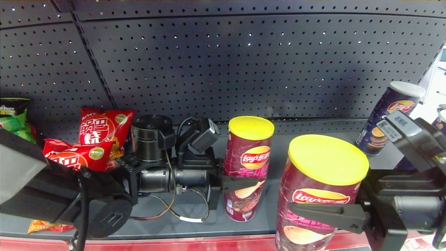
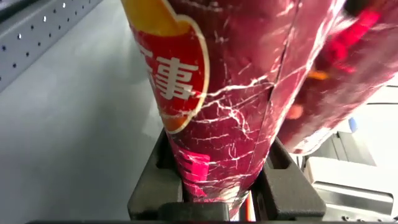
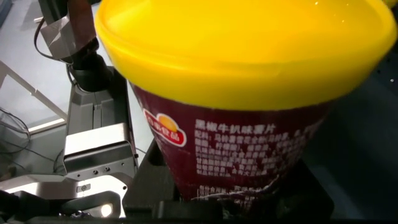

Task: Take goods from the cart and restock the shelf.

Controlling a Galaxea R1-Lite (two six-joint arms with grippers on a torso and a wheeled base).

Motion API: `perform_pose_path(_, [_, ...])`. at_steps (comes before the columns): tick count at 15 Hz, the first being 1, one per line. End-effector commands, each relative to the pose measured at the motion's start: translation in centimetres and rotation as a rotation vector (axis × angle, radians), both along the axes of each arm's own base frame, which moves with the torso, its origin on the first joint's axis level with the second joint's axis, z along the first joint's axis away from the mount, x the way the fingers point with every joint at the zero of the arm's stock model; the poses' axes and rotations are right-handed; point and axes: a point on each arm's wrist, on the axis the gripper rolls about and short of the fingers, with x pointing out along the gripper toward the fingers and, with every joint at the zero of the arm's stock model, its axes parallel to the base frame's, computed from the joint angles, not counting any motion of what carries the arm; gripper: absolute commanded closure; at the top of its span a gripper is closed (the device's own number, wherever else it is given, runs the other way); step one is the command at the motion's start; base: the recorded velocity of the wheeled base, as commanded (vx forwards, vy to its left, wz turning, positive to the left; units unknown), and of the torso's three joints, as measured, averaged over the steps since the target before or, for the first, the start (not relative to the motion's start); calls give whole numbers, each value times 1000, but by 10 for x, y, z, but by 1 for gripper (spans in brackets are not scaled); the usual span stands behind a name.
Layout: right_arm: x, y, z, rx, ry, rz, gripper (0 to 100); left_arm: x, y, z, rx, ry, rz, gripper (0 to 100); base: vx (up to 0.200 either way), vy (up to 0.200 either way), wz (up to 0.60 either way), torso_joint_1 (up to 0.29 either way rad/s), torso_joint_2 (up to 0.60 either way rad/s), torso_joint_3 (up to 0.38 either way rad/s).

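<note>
Head view: grey shelf [image 1: 156, 228], red front lip [image 1: 174, 243], dark pegboard [image 1: 244, 62] behind. Left hand [image 1: 244, 184] grips a maroon can [image 1: 248, 157] on it; right hand [image 1: 318, 209] grips a nearer second can [image 1: 327, 167].

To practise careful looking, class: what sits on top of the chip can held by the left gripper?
A yellow lid caps the can; the contents under the lid are hidden.

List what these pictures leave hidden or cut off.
Near can: head view, base cut off by the bottom edge.
Far can: left wrist view, lid cut off by the top edge.
Blue can: head view, lower side behind the right arm.
Red chip bags: head view, lower parts behind the left arm.
</note>
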Motion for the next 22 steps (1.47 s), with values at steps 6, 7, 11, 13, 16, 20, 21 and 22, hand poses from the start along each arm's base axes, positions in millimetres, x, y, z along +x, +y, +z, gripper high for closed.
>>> perform_pose_path(6, [0,0,-1,-3,3,1,100,20,-13,-2,-14,-20,9,100,0,0,0,0,0,0])
perform_pose_path(7, [1,1,-1,-4,4,2,100,19,-13,-4,-9,-16,7,100,0,0,0,0,0,0])
perform_pose_path(11, [1,1,-2,-7,8,2,100,17,-11,-13,13,8,6,100,0,0,0,0,0,0])
perform_pose_path(13, [1,1,-2,-7,8,2,100,14,-9,-17,23,25,4,100,0,0,0,0,0,0])
perform_pose_path(16, [2,1,-3,-8,9,-3,100,12,-8,-20,32,34,3,100,0,0,0,0,0,0])
perform_pose_path(20, [2,0,-3,-8,9,-4,100,9,-4,-26,48,55,6,0,0,0,0,0,0,0])
perform_pose_path(21, [2,0,-3,-8,9,-4,100,7,-3,-27,52,60,8,0,0,0,0,0,0,0])
perform_pose_path(22, [2,0,-3,-8,9,-4,100,7,-2,-26,51,60,11,0,0,0,0,0,0,0])
